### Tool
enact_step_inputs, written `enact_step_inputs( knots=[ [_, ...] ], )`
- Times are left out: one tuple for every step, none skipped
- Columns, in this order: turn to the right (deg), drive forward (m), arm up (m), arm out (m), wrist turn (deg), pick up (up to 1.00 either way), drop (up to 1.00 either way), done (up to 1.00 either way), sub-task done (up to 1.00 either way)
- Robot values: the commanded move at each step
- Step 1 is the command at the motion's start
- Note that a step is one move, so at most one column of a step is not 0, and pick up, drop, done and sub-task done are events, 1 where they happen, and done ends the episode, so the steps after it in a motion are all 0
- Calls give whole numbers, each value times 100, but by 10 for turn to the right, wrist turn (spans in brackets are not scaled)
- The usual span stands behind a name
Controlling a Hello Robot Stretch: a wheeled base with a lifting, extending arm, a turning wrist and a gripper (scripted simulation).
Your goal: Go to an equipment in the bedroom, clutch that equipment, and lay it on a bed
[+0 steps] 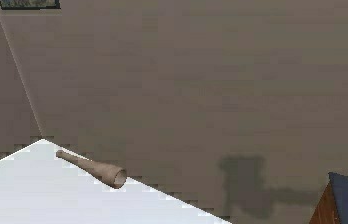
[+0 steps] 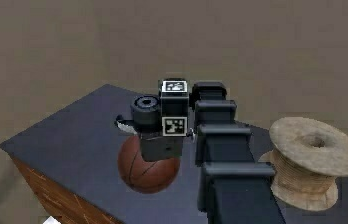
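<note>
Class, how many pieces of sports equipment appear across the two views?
2. A baseball bat lies on the white surface in the forward view; a basketball shows at the pincer, against the dark tabletop. The arm may hide others.

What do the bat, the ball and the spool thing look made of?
Bat: likely wood; pale tan, matte, no glint.
Ball: rubber or leather, can't tell which; orange-brown with a soft sheen.
Spool: probably wood; light tan with darker rings on its top face.
</note>
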Motion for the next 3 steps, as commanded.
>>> enact_step_inputs(
  knots=[
    [0,0,-24,0,0,0,0,0,0],
    [0,0,0,0,0,100,0,0,0],
    [0,0,10,0,0,0,0,0,0]
  ],
)
